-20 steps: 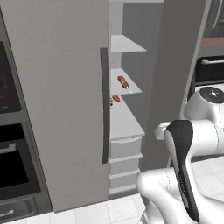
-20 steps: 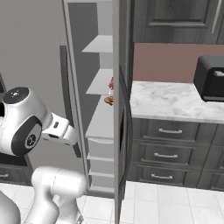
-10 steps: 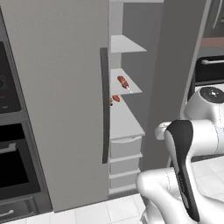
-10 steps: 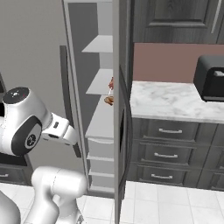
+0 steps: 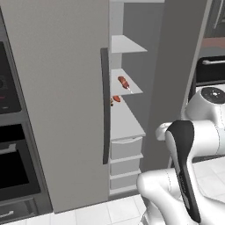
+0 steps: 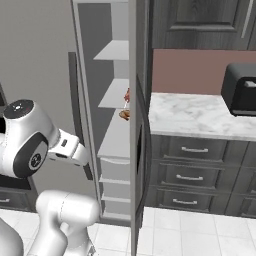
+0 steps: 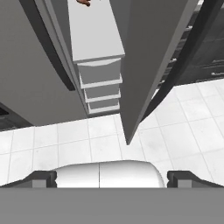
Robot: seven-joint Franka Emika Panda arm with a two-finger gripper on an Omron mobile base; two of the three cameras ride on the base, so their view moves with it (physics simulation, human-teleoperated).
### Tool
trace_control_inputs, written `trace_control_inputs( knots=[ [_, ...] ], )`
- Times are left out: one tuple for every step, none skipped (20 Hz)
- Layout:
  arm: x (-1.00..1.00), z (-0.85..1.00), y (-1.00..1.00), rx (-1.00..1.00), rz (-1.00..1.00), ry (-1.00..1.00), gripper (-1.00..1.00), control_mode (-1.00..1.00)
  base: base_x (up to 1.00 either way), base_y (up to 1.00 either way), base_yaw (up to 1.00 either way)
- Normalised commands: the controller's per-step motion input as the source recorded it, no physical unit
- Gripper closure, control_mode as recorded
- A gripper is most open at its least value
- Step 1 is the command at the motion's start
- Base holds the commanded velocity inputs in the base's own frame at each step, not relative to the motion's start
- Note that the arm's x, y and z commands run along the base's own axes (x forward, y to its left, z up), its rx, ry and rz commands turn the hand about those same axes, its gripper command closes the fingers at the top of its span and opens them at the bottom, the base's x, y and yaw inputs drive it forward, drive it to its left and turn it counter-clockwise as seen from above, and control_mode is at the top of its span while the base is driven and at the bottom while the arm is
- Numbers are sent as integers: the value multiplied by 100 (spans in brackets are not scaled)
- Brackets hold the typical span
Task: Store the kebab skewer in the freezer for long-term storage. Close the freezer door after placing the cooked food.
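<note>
1. The freezer (image 5: pixel 66 88) is standing as a tall, smooth, light-grey cabinet with flat white inner shelves and a stack of white drawers at the bottom. A long, dark, slightly curved vertical handle (image 5: pixel 105 105) is running down its closed left panel.
2. The freezer door (image 6: pixel 136 125) is standing open, showing edge-on in the right base view as a narrow grey slab. A small dark strip is sitting on its edge, too thin to make out.
3. The kebab skewer (image 5: pixel 124 83) is lying on a middle shelf inside the freezer: reddish-brown chunks on a thin pale stick. A second small reddish bit is resting lower, toward the back of the lower shelf, half hidden behind the handle.
4. From the right base view the skewer is mostly hidden by the door edge. The hand view is catching just a brown sliver at its top.
5. The gripper (image 7: pixel 112 178) is pointing down at glossy white floor tiles (image 7: pixel 153 135), well apart from the freezer. Its two dark fingertips (image 7: pixel 41 178) are spread wide apart, holding nothing.
6. A marbled white countertop (image 6: pixel 200 115) with a boxy black toaster oven (image 6: pixel 241 90) is sitting to the right, over dark grey drawers.
</note>
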Motion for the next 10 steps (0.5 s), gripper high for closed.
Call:
trace_control_inputs(
  knots=[
    [0, 0, -39, 13, 0, -4, -100, -100, 0, 0, 0],
    [0, 0, -42, 11, 0, -6, -100, -100, 0, 0, 0],
    [0, 1, -46, 11, 0, -8, -100, -100, 0, 0, 0],
    [0, 9, -59, 15, 0, -9, -100, -100, 0, 0, 0],
    [0, 14, -66, 16, 0, -11, -100, -100, 0, 0, 0],
    [0, 16, -74, 18, 0, -9, -100, -100, 0, 0, 0],
    [0, 21, -79, 19, 0, -10, -100, -100, 0, 0, 0],
    [0, 14, -81, 18, 0, -5, -100, -100, 0, 0, 0],
    [0, 11, -82, 17, 0, -4, -100, -100, 0, 0, 0],
    [0, 1, -87, 12, 0, -8, -100, -100, 0, 0, 0]
  ],
)
